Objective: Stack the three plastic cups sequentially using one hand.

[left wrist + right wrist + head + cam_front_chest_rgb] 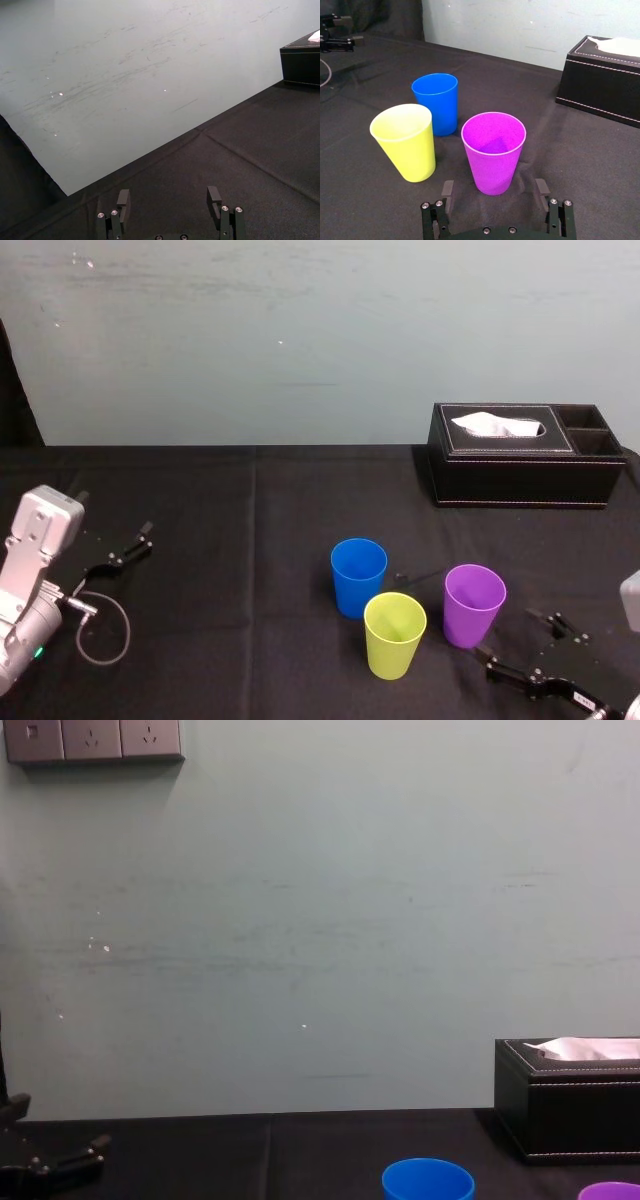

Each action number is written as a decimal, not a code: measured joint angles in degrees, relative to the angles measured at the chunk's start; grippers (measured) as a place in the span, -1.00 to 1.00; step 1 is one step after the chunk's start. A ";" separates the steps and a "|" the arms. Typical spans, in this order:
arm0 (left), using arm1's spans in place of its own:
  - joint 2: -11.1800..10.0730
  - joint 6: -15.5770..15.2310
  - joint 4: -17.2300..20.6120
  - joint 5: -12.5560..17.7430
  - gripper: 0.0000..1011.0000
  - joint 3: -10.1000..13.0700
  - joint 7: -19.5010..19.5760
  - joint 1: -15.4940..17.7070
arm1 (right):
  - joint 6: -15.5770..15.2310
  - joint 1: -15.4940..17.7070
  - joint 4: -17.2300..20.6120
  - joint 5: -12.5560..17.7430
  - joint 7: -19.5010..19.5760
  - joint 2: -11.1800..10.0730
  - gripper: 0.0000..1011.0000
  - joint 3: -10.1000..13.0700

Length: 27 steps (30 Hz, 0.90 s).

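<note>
Black tablecloth lies before you, and on it stand, upright and close together, the blue cup farthest from you, the yellow-green cup just in front of it and the purple cup to their right, with the tissue box well behind them. Your right gripper sits low on the near side of the purple cup, its fingers spread wide and holding nothing; your left gripper rests at the far left, well apart from the cups, fingers also wide apart and empty

plastic cups 3 | tissue box 1 | claws 2
</note>
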<state>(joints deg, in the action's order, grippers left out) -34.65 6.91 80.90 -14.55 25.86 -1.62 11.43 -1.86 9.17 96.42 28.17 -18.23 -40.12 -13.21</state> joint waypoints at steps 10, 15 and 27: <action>0.00 0.00 0.00 0.00 0.98 0.00 0.00 0.00 | -0.96 -3.29 -3.06 -2.33 -0.06 3.13 0.99 -0.82; 0.00 0.00 0.00 0.00 0.98 0.00 0.00 0.00 | -0.97 -5.04 -4.52 -3.56 -0.42 4.90 0.99 -1.32; 0.00 0.00 0.00 0.00 0.98 0.00 0.00 0.00 | -1.24 -7.14 -6.52 -5.52 -1.62 7.67 0.99 -1.62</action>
<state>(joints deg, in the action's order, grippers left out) -34.65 6.91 80.90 -14.55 25.86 -1.62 11.44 -3.10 2.03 89.89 22.65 -19.84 -32.45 -14.82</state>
